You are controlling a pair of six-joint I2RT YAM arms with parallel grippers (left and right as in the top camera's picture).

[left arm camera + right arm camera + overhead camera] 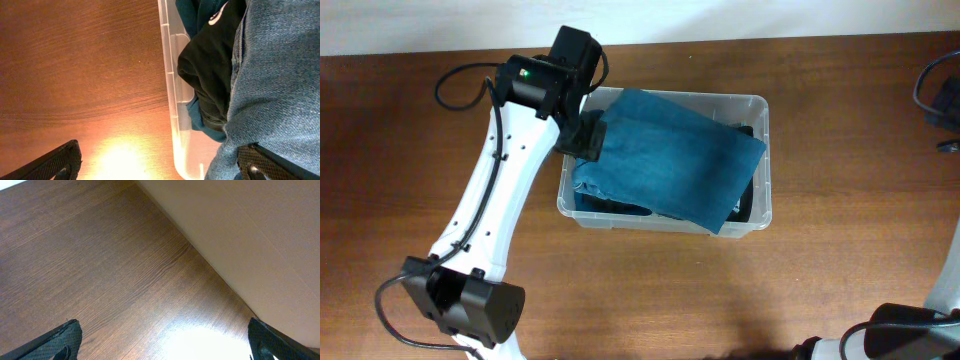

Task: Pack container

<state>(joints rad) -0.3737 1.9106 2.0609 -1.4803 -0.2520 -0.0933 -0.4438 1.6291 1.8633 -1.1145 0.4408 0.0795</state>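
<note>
At the middle of a brown wood-grain table stands the large rectangular clear plastic container, rounded at its corners. A folded blue denim garment lies slantwise across the top of it, over a black fabric item that fills the tub beneath. The left gripper, on a white arm, hangs at the container's left end with its jaws spread wide and grasping nothing. In the wrist view one finger is over bare table, the other is by the denim's edge, and the tub wall lies between them. The step appears to be reaching to grasp the denim. Done well, the arm would move in over the denim and lower to grip the cloth. One denim corner seems to reach the near rim and may need pressing down inside. The right gripper is well apart, jaws wide and empty, over bare wood. The table has a light glare, and a pale plain wall meets its far edge.
</note>
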